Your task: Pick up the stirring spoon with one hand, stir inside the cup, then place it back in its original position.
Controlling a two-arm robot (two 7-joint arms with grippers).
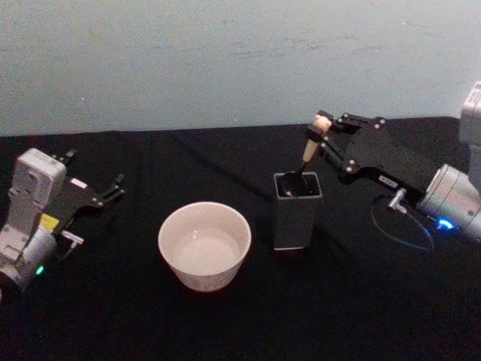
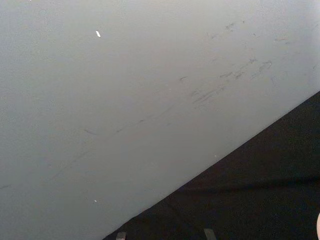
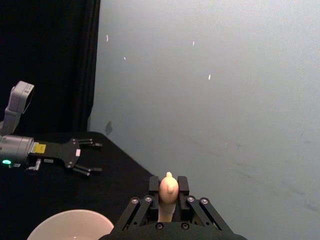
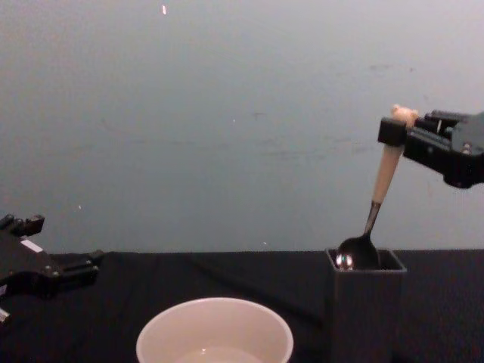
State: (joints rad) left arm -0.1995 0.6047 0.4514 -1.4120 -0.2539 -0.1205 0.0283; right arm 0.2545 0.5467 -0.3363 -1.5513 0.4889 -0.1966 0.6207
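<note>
Nearest you, the cup (image 1: 203,272); at 3 o'clock your right gripper (image 1: 325,128) — jaws clenched on the stirring spoon (image 1: 309,153), bowl in the holder (image 1: 297,222); at 9 o'clock, left gripper (image 1: 98,170), jaws released.

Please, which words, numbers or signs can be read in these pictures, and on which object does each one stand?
No text can be read anywhere.
Yellow label behind the left gripper: print too small to read.
White label on the left gripper: blurred, unreadable.
White strip on the right gripper: too small to read.
The cup, the dark holder and the stirring spoon show no marking.
</note>
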